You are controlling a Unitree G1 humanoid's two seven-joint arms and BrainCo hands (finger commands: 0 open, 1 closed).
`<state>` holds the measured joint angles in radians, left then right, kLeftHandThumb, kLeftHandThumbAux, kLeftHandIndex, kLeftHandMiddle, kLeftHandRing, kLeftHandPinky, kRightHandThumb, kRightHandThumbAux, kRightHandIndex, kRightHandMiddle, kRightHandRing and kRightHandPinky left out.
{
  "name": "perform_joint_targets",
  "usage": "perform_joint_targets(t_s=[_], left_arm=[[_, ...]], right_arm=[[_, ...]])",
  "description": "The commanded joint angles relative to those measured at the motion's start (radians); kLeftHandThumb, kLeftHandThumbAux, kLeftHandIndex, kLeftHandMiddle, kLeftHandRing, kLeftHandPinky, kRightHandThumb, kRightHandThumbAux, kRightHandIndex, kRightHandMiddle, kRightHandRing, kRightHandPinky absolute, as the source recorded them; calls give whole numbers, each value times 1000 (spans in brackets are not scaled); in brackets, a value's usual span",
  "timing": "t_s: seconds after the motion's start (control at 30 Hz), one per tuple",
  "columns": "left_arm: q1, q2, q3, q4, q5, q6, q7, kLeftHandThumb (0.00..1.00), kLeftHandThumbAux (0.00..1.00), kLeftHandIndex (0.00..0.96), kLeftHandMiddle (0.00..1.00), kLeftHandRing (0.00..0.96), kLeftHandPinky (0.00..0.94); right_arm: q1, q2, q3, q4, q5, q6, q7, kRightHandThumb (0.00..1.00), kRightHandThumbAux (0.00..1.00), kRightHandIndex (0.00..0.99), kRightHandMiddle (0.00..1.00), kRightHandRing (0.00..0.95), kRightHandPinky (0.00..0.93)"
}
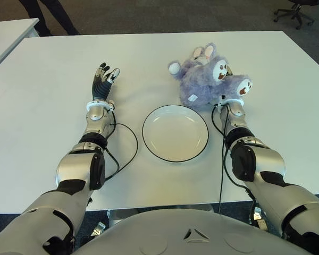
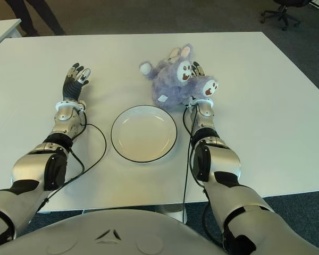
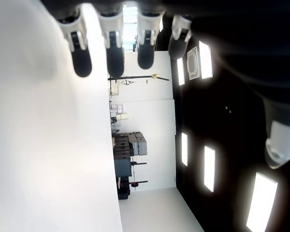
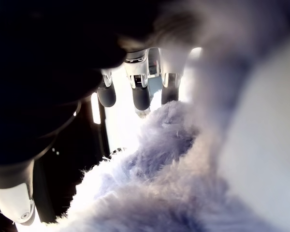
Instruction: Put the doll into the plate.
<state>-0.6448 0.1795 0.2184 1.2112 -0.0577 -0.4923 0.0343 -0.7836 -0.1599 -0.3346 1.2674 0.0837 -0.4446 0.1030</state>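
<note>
Left eye view shows the doll (image 1: 202, 79) beyond the empty plate (image 1: 175, 133), left hand (image 1: 104, 79) idle with fingers spread; right wrist view shows right hand (image 4: 135, 92) fingers extended over fur, unclosed, so a full-body wrap should precede lifting.

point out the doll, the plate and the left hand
doll (image 1: 198, 85): left eye view, on its purple furry body
plate (image 1: 175, 133): left eye view, on its bare white middle
left hand (image 1: 103, 81): left eye view, on the palm

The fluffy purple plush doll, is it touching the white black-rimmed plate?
Apart. The left eye view shows a strip of bare white table between the purple plush doll and the plate's rim.
</note>
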Motion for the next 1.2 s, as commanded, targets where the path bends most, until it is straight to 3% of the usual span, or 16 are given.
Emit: perform_joint_targets(t_s=[0.03, 0.8, 0.97, 1.2], left_arm=[[111, -38, -5, 55, 8, 47, 10, 0, 498, 0, 102, 135, 180], [112, -35, -3, 56, 4, 44, 4, 0, 499, 0, 100, 120, 132], [111, -34, -2, 56, 4, 44, 5, 0, 505, 0, 105, 132, 177], [111, -35, 1, 54, 1, 46, 10, 1, 519, 0, 112, 139, 162]], right_arm=[[95, 17, -5, 47, 10, 25, 2, 121, 594, 39, 87, 75, 88], [117, 15, 13, 38, -2, -28, 15, 110, 597, 29, 75, 69, 81], [123, 14, 17, 36, -3, -41, 21, 120, 599, 26, 69, 66, 86], [137, 13, 18, 29, 4, -63, 42, 145, 599, 25, 72, 72, 101]])
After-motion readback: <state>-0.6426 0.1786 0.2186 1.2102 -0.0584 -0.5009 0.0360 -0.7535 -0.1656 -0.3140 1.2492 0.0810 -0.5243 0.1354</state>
